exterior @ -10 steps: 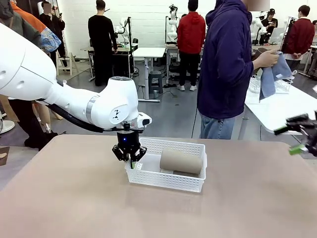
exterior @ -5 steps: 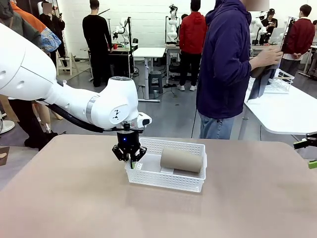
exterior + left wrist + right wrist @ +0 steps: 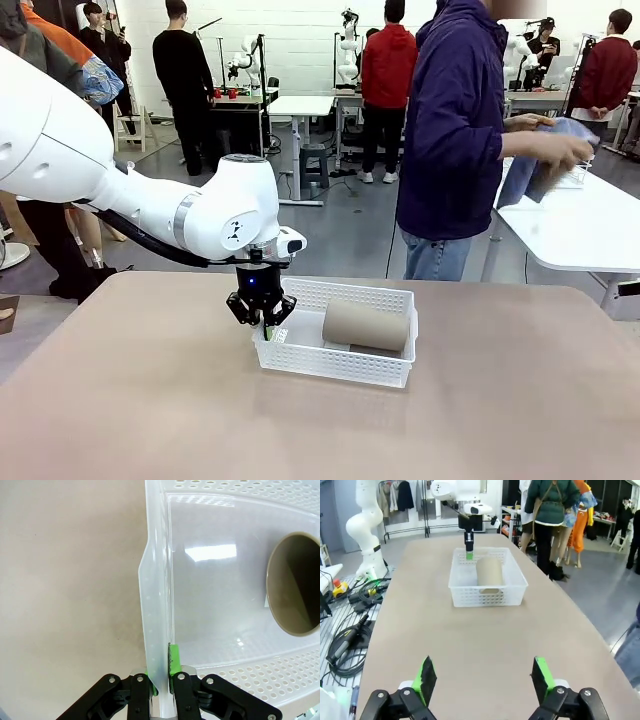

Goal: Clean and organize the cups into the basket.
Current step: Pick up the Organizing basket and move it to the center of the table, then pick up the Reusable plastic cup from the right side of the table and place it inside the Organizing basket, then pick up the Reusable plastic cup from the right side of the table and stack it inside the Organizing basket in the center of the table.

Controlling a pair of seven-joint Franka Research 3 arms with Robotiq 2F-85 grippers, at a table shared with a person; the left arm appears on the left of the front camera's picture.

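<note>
A white lattice basket (image 3: 335,365) stands mid-table, and one tan cup (image 3: 365,325) lies on its side inside it. My left gripper (image 3: 265,328) points straight down at the basket's left end. In the left wrist view this gripper (image 3: 162,672) is shut on the basket's rim (image 3: 152,580), one green pad inside the wall and one outside, with the cup's open mouth (image 3: 295,582) off to the right. My right gripper (image 3: 485,680) hangs open and empty over bare table, well short of the basket (image 3: 487,596) and the cup (image 3: 489,570).
A person in a dark blue hoodie (image 3: 455,120) stands at the far side, turned away toward a white side table (image 3: 570,225), hands working a blue cloth (image 3: 545,160). Cables (image 3: 350,635) lie on a metal stand beside the table's left edge in the right wrist view.
My right gripper has drawn back to the right, out of the front picture. The person's hands and blue cloth have shifted over the side table. My left arm and the basket have stayed still.
</note>
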